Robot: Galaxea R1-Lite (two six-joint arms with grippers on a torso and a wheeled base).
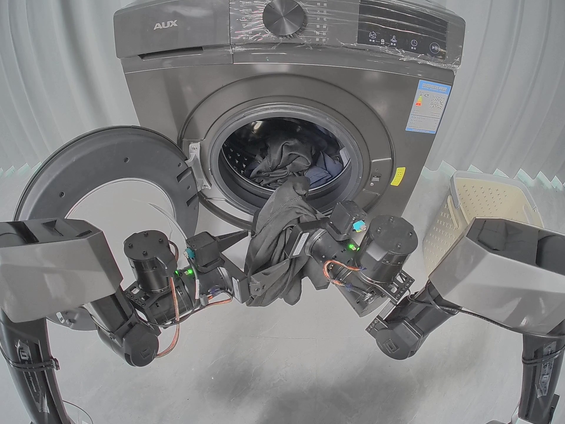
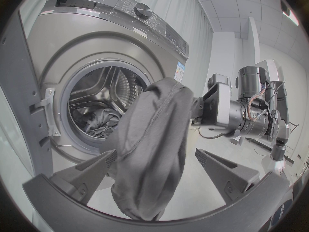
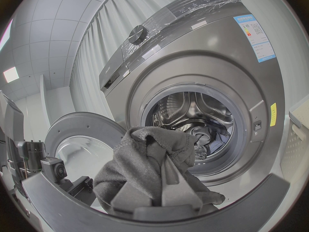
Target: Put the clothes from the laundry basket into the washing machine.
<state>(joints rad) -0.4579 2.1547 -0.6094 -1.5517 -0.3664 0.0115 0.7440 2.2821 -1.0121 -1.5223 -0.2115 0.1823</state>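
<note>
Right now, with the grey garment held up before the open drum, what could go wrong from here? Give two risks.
1. The garment hangs well below the right gripper, apparently lower than the opening of the washing machine. Its tail may catch on the rim or stay draped outside.
2. The open left gripper straddles the hanging cloth, which may snag on a finger as it is carried in.

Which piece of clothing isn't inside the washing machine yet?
The dark grey garment hanging from the right gripper, outside the machine; the other clothes lie inside the drum.
</note>
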